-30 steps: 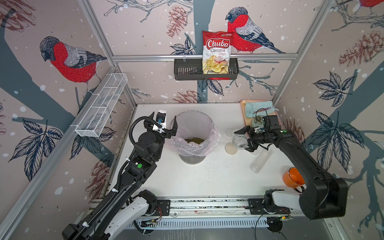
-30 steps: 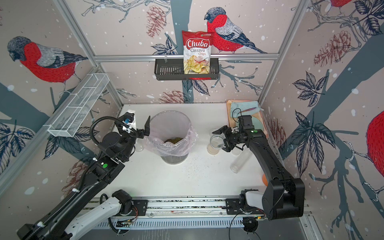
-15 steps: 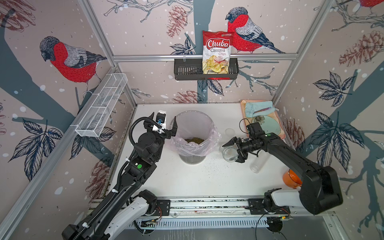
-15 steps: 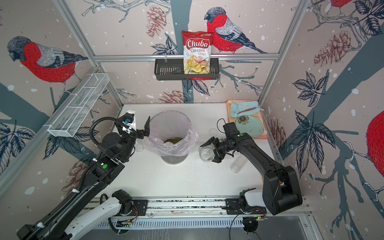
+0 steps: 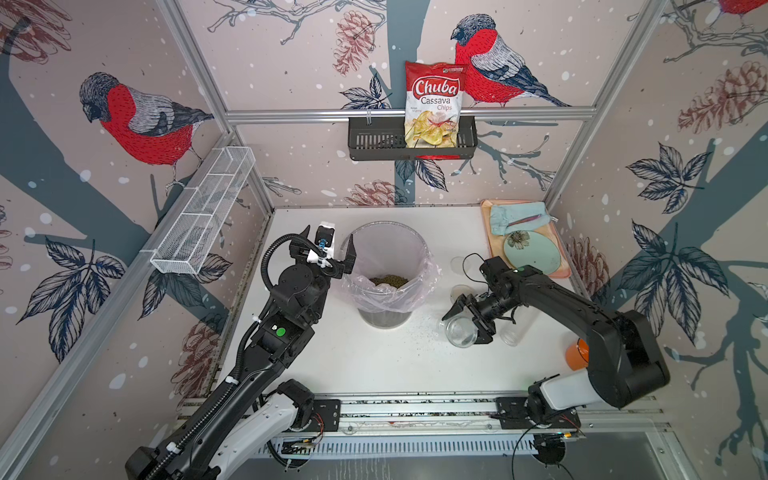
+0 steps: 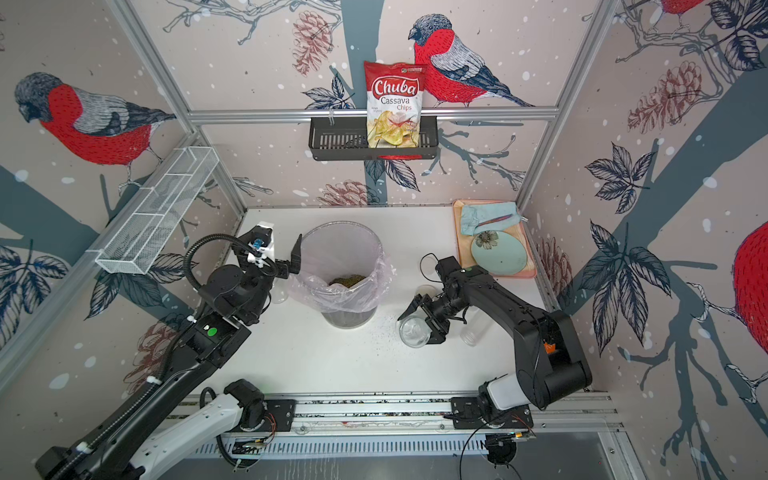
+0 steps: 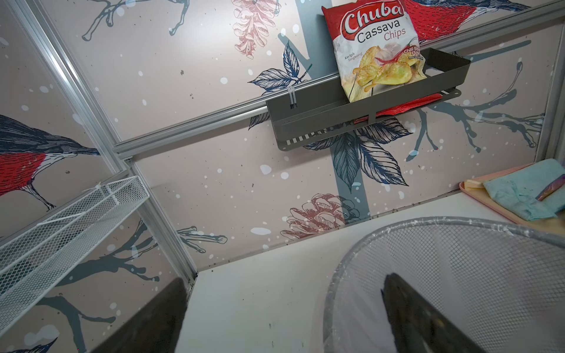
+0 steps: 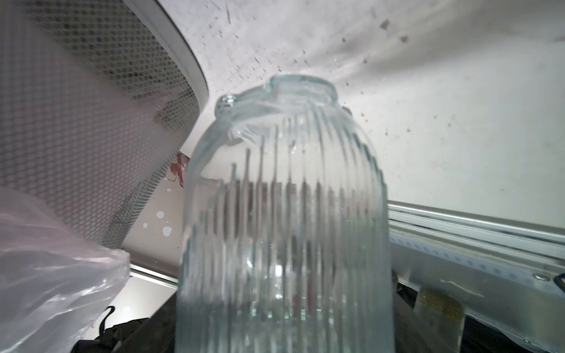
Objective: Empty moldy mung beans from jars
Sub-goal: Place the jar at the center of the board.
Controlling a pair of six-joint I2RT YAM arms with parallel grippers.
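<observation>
Jar [image 5: 460, 332] (ribbed, clear): clamped in right jaws, mouth tipped toward counter [image 5: 374, 365], near bin [image 5: 386, 249].
Beans [image 5: 388, 280]: heaped inside bin.
Second jar [image 5: 509, 336]: lying on counter just beside right jaws.
Left jaws: wide apart, beside bin rim.

On the nine o'clock side: raised, elbow bent, left claw [image 5: 329, 245] spread wide, fingertips toward twelve. On the three o'clock side: folded at the elbow, reaching toward nine, right claw [image 5: 464, 326] clamped around a jar [image 5: 457, 334].
</observation>
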